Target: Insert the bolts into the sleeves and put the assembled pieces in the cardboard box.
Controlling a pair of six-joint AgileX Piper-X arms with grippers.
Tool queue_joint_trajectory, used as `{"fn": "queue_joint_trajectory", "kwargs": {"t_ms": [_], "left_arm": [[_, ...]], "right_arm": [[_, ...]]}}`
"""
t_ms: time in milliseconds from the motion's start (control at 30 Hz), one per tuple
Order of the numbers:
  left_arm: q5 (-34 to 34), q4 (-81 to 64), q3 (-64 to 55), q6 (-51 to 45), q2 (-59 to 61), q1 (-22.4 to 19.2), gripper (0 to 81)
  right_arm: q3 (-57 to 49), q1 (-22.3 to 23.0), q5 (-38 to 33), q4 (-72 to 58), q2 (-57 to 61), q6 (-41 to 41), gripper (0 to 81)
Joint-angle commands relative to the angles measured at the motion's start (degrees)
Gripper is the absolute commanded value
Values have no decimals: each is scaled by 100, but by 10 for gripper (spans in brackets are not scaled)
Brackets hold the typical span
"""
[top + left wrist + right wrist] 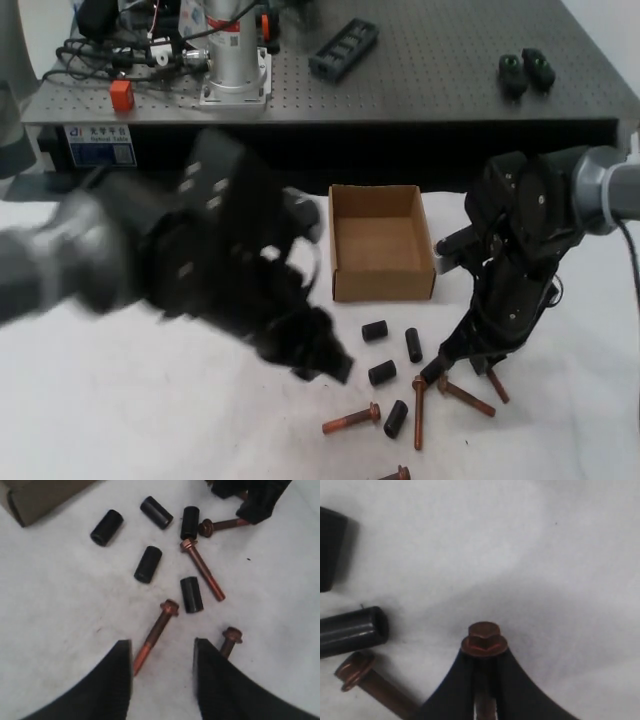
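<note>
Several black sleeves, such as one [381,373] and another [148,564], lie loose on the white cloth with several copper bolts [350,419] in front of the cardboard box [378,245]. My right gripper [484,655] is down at the cloth, shut on a bolt whose hex head [484,639] sticks out past the fingertips. Beside it lie a sleeve [350,630] and another bolt [370,680]. My left gripper [162,670] hangs open above the cloth, with nothing between its fingers [122,680]. From above, the left gripper [325,360] is left of the pile and the right gripper [462,362] is at its right edge.
The box corner [40,495] lies beyond the sleeves. A grey perforated bench [450,70] with a black tray [343,47], cables and a metal post [235,60] stands behind the cloth. White cloth is free to the left and front.
</note>
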Motion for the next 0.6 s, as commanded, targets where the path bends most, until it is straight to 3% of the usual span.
{"fn": "queue_joint_trajectory", "kwargs": {"t_ms": [0,167,333,567], "left_arm": [[-48,-250,382,141,-305,107,293],[-89,833,-1089,148,781,-327,293],[-586,1482,-2063,148,1626,-587,293],[-784,1805,-2574,250,2325,-708,293]], "right_arm": [[-57,-60,-241,74,-355,50,1],[126,-298,-424,93,-923,311,1],[559,-741,-469,116,-1500,377,1],[810,-1212,-921,113,-1689,546,1]]}}
